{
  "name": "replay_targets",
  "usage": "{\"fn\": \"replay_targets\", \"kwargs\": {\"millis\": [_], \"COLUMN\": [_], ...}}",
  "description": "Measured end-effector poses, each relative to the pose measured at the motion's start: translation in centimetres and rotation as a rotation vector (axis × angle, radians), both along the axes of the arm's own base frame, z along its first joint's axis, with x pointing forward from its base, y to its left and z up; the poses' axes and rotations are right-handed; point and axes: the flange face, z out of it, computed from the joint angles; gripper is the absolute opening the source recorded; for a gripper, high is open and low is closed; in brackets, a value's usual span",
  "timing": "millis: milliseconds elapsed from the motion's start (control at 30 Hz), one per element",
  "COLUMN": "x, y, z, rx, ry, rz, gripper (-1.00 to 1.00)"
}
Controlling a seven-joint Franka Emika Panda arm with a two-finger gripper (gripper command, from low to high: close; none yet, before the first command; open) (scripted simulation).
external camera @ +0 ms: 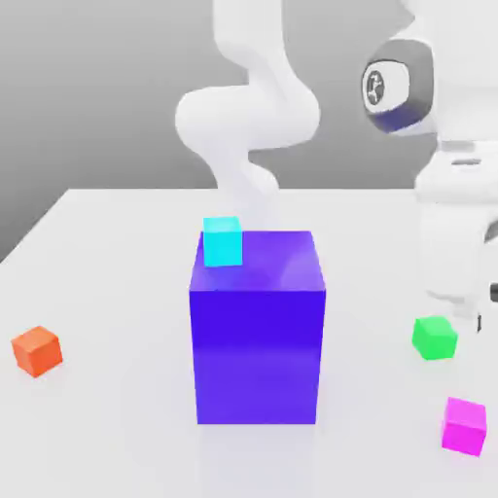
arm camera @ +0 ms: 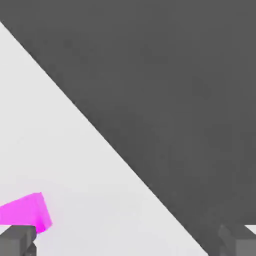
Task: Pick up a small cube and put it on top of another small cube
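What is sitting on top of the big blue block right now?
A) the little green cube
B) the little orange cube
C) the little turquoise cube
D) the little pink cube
C: the turquoise cube rests on the top of the big blue block, at a back corner, while the pink cube, the green cube and the orange cube all lie on the white table.

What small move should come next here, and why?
Probably shift the open gripper sideways until the magenta cube sits centred between its fingertips. In the hand view the cube lies off to one side, beside one finger, untouched on the table.
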Motion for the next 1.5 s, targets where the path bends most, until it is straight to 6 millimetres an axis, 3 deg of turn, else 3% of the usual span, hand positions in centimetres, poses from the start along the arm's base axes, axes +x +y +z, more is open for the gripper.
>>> {"fn": "replay_targets", "kwargs": {"millis": [200, 333, 367, 600, 767, 967, 1067, 1167, 1233, 1400, 1433, 1500], "x": [-4.0, -4.6, -4.6, -4.7, -5.0, -13.2, -18.4, -22.0, -23.1, -23.2, -23.3, -23.3], "y": [3.5, 3.9, 3.9, 3.9, 4.0, 6.6, 7.8, 7.0, 6.5, 6.3, 6.2, 6.2], "z": [-10.9, -16.5, -17.6, -17.7, -12.2, -8.5, -7.3, -6.7, -7.3, -11.6, -12.5, -12.5], "rx": [-0.080, -0.088, -0.088, -0.089, -0.088, -0.076, -0.094, -0.124, -0.141, -0.148, -0.147, -0.147], "ry": [0.128, 0.143, 0.143, 0.144, 0.145, 0.141, 0.128, 0.112, 0.105, 0.101, 0.102, 0.102], "rz": [0.216, 0.241, 0.242, 0.243, 0.256, 0.592, 0.803, 0.968, 1.025, 1.039, 1.042, 1.041], "gripper": [0.00, 0.00, -1.00, -1.00, -1.00, -1.00, -1.00, -1.00, -1.00, -1.00, 1.00, 1.00]}}
